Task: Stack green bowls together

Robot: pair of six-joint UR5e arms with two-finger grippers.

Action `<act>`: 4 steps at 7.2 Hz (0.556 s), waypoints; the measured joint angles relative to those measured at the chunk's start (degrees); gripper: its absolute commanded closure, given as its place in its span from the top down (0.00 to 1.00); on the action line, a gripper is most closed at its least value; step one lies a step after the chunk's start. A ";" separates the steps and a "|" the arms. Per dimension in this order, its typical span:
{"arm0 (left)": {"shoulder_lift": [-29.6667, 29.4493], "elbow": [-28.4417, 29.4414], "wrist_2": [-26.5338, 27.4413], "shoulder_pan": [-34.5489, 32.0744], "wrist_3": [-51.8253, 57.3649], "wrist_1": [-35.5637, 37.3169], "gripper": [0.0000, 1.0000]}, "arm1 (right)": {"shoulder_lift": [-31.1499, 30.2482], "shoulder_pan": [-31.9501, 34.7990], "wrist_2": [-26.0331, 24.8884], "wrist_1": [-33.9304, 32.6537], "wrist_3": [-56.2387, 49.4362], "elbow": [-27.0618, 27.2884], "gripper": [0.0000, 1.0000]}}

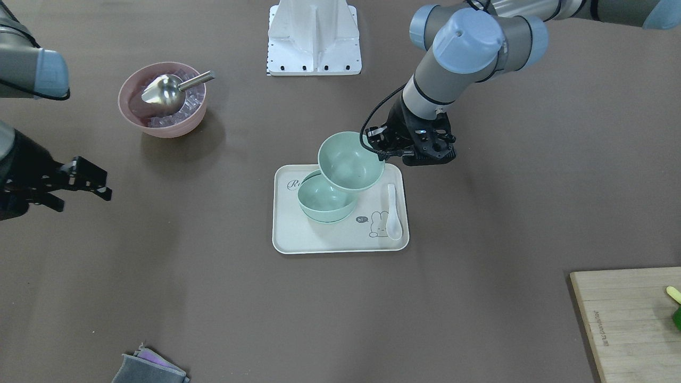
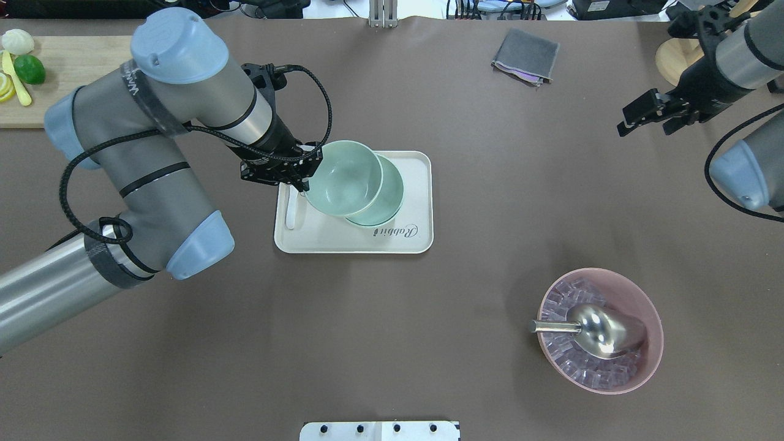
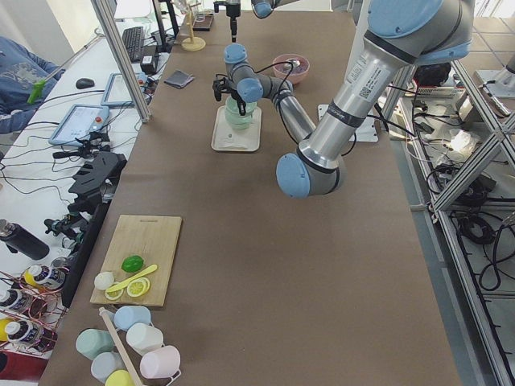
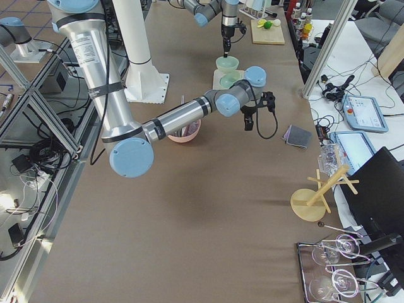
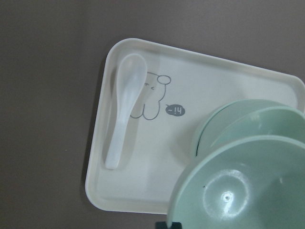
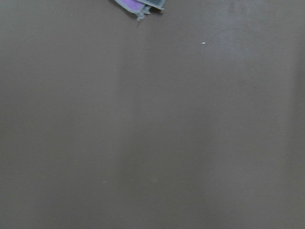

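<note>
My left gripper (image 1: pixel 384 151) (image 2: pixel 302 182) is shut on the rim of one pale green bowl (image 1: pixel 351 159) (image 2: pixel 342 177) (image 5: pixel 243 191) and holds it tilted just above the tray. Under it, a stack of two more green bowls (image 1: pixel 325 201) (image 2: pixel 387 199) (image 5: pixel 248 119) sits on the cream tray (image 1: pixel 340 240) (image 2: pixel 355 242) (image 5: pixel 143 191). The held bowl overlaps the stack but is offset toward the gripper. My right gripper (image 1: pixel 80 185) (image 2: pixel 646 116) is open and empty, far from the tray.
A white spoon (image 1: pixel 393 213) (image 2: pixel 291 215) (image 5: pixel 123 114) lies on the tray beside the bowls. A pink bowl (image 1: pixel 159 130) (image 2: pixel 650 306) holds ice and a metal scoop (image 1: pixel 165 90) (image 2: pixel 603 331). A grey cloth (image 1: pixel 149 368) (image 2: pixel 525 56) (image 6: pixel 140 5) and a cutting board (image 1: pixel 628 319) (image 2: pixel 67 79) lie at the edges.
</note>
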 measured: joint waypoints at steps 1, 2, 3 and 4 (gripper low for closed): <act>-1.94 1.89 0.85 0.08 -0.16 0.00 0.00 | -1.76 1.45 0.06 0.00 -3.08 -0.11 1.00; -3.00 3.01 1.22 0.11 -0.11 -0.11 0.00 | -2.67 2.22 0.09 0.00 -4.49 -0.17 1.00; -3.63 3.99 1.38 0.13 0.07 -0.31 0.97 | -3.31 2.74 0.12 0.00 -5.34 -0.15 1.00; -3.95 4.77 1.66 0.21 0.37 -0.43 0.98 | -3.66 3.10 0.15 -0.02 -5.87 -0.18 1.00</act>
